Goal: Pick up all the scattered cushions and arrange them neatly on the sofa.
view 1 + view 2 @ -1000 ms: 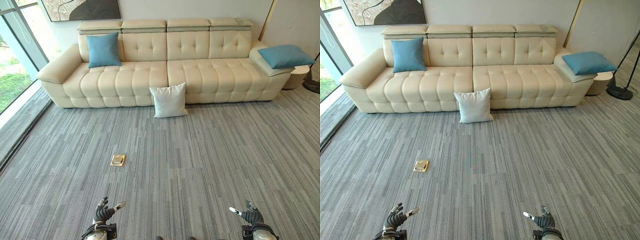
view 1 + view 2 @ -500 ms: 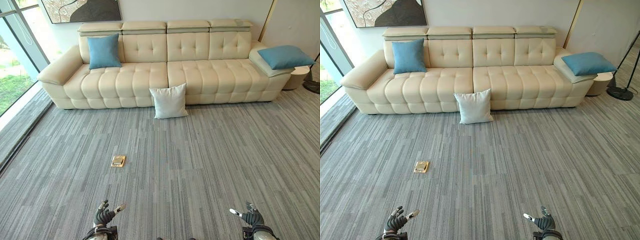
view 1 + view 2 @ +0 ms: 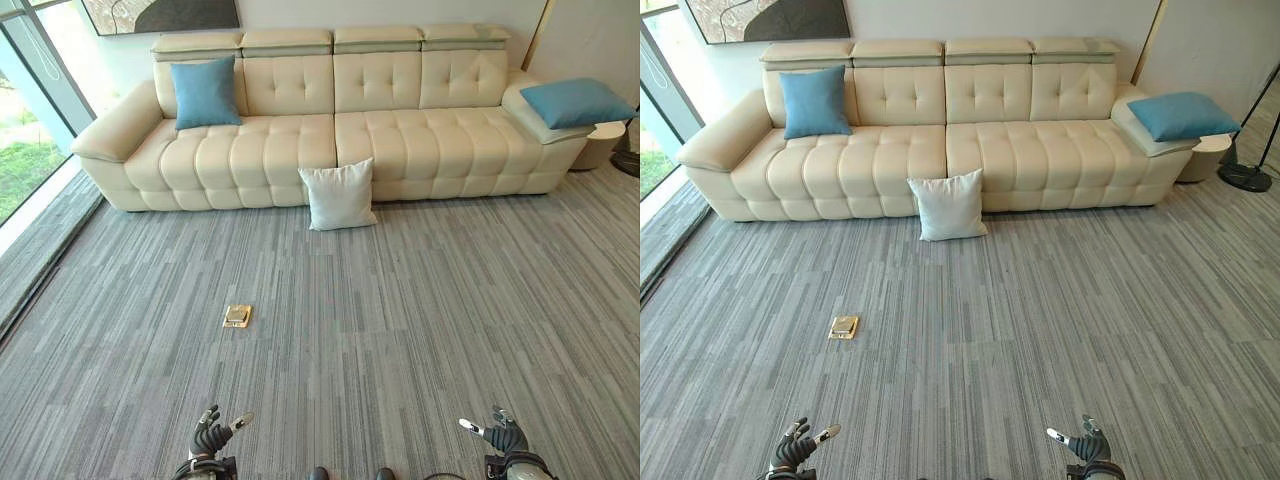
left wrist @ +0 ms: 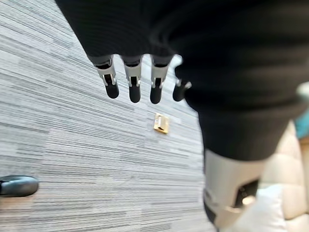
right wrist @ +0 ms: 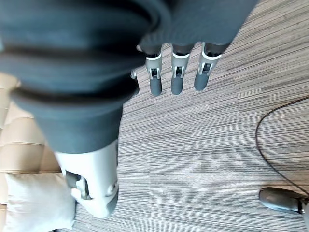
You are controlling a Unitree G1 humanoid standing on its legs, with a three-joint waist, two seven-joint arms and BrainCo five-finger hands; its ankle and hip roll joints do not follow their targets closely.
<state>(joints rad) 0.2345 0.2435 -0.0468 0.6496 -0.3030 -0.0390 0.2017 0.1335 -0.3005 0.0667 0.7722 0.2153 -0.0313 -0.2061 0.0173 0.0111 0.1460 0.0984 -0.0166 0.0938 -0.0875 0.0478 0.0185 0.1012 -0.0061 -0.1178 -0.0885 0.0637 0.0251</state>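
At six o'clock, nearest, the robot's left hand [image 3: 212,437] and right hand [image 3: 497,434] hang empty, fingers loosely spread. A small brass floor plate [image 3: 237,316] on the grey striped carpet [image 3: 420,300] at eleven o'clock could catch a foot on the approach. At twelve, a plump white square cushion [image 3: 339,195] leans against the cream tufted leather sofa [image 3: 400,140]; two blue cushions [image 3: 205,92] sit up top, one [image 3: 575,101] on the armrest.

Left hand [image 3: 210,437] and right hand [image 3: 502,436] hang low, fingers relaxed, empty.
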